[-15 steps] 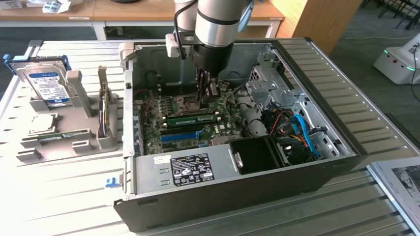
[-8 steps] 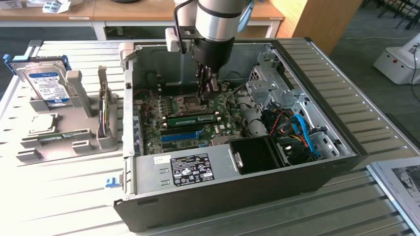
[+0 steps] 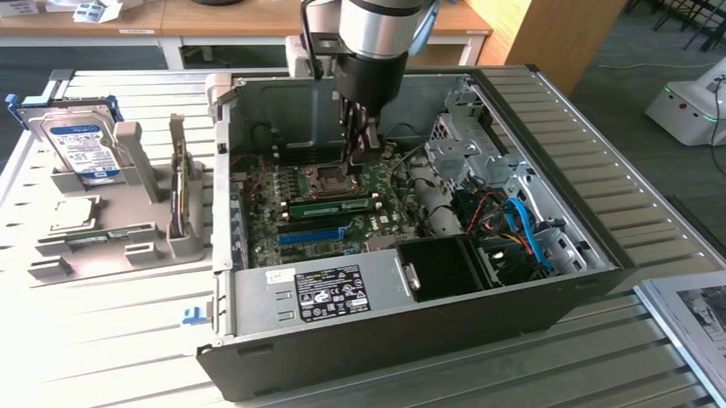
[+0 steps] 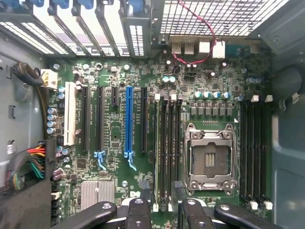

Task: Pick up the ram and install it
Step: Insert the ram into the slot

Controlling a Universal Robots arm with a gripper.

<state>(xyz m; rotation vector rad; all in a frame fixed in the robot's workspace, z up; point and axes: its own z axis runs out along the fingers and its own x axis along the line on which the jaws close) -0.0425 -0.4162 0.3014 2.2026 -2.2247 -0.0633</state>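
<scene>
The ram point(image 3: 329, 205) is a long green stick that sits in a memory slot on the motherboard, beside the CPU socket point(image 3: 329, 180). In the wrist view the ram point(image 4: 157, 143) is seen edge-on among the dark slots next to the socket point(image 4: 209, 157). My gripper point(image 3: 363, 157) reaches down inside the open computer case, just above the socket and the ram. The gripper point(image 4: 162, 204) is open, its dark fingers point(image 4: 143, 202) stand either side of the memory slots, and nothing is between them.
The case's walls point(image 3: 567, 170) ring the motherboard, with the power supply point(image 3: 329, 293), a black fan box point(image 3: 448, 268) and cable bundles point(image 3: 511, 225) close by. Outside the case, at the exterior view's left, a grey parts stand point(image 3: 136, 246) holds a blue-labelled hard drive point(image 3: 80, 144) and a silver processor chip point(image 3: 70, 212).
</scene>
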